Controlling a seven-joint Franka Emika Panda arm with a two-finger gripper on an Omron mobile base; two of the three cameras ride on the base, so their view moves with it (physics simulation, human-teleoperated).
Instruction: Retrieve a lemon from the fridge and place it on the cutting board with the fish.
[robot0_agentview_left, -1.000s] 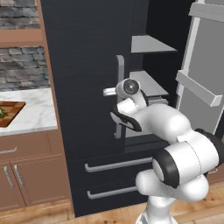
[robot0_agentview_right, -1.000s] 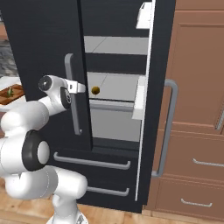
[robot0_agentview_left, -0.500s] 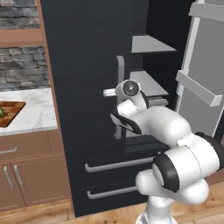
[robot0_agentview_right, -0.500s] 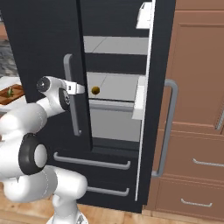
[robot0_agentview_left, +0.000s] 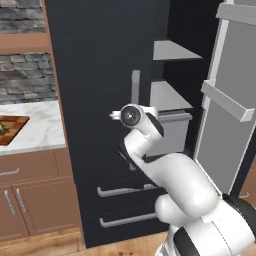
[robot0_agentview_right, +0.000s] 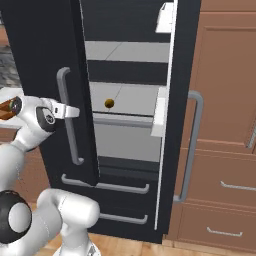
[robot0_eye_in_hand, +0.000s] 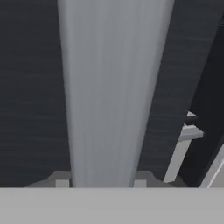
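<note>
Grey bar handle (robot0_eye_in_hand: 109, 96) of the fridge's (robot0_agentview_left: 100, 75) left door clenched in gripper (robot0_eye_in_hand: 101, 183). Risk: pulling off-arc slips the grip; lemon (robot0_agentview_right: 109, 103) on far shelf stays blocked.

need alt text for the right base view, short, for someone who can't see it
The white robot arm's pincer is shut on the grey bar handle of the black fridge's left door. The right door stands open, and a small lemon sits on a grey inner shelf. Brown wooden cabinets stand to the right.
</note>
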